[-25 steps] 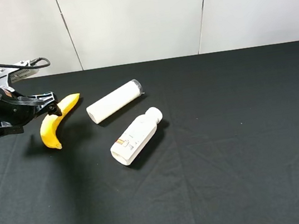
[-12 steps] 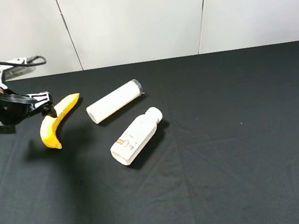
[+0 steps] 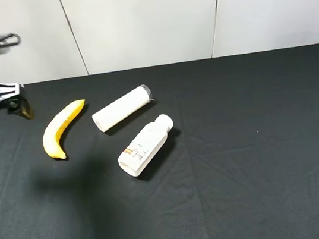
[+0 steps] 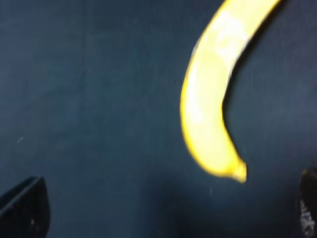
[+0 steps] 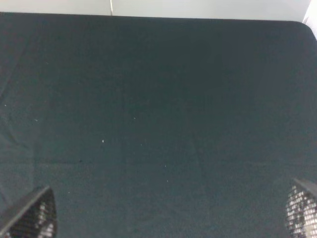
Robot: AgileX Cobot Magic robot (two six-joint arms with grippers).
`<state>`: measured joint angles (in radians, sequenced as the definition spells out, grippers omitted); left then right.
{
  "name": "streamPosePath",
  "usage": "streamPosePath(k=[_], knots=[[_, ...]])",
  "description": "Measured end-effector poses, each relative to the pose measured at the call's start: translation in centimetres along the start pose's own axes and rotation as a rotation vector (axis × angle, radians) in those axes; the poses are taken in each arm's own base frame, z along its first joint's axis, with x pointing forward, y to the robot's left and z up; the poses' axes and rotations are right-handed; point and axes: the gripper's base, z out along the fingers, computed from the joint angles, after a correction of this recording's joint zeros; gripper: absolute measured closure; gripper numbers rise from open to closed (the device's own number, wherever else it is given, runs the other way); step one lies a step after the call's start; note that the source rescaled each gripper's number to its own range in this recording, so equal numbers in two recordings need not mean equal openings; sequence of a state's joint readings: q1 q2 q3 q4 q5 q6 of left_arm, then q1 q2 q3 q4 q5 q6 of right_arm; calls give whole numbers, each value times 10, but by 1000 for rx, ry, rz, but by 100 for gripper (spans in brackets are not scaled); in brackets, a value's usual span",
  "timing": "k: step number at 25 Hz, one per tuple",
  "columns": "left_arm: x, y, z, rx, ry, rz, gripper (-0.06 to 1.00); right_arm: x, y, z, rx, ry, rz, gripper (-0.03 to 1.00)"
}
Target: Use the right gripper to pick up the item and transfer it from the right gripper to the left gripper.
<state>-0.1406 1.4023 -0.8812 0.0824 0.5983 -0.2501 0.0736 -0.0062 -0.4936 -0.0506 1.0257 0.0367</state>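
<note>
Black cloth (image 3: 248, 190) covers the whole table, with a pale panelled wall behind it. At the far left edge of the high view the left gripper (image 3: 18, 108) hangs above the cloth, blurred, its fingers spread apart and empty; in its own wrist view only the two dark fingertips (image 4: 27, 208) show at the corners, wide apart, with the cloth between them. Just to the right of that gripper the banana (image 3: 60, 131) lies flat on the cloth, curved, apart from the fingers and touched by nothing; the left wrist view shows it too (image 4: 213, 99). Next to the right lies a plain white tube (image 3: 122, 107) on its side, near the banana's upper tip but not touching it. Below and slightly right of the tube lies a white labelled bottle (image 3: 145, 145), cap pointing up and right. The right gripper (image 5: 168, 218) shows only in its wrist view: two mesh-patterned fingertips (image 5: 32, 218) set wide apart over bare cloth, holding nothing.
</note>
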Motion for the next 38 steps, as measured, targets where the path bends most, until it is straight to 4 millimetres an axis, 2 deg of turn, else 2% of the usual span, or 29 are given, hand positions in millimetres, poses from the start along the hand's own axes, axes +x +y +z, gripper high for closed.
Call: streamPosePath(k=[6,10,15,21,24,26,29,33,38], knots=[[7,5,-65,-19,27,56,-6,0,0,0,0,0,0,-3],[19,10,-107,-37,18,73,-6,0,0,0,0,0,0,-3],[47,18,-148,-34,-21,93,-6,0,0,0,0,0,0,-3],[82,27,-192,-1,-217,97,-6,0,0,0,0,0,0,-3],[107,33,-214,21,-334,91,-6,0,0,0,0,0,0,-3],[127,38,-224,34,-405,87,-6,0,0,0,0,0,0,-3],[154,44,-226,46,-468,85,-6,0,0,0,0,0,0,-3],[189,51,-212,52,-516,82,-6,0,0,0,0,0,0,-3],[218,57,-195,60,-565,82,-6,0,0,0,0,0,0,-3]])
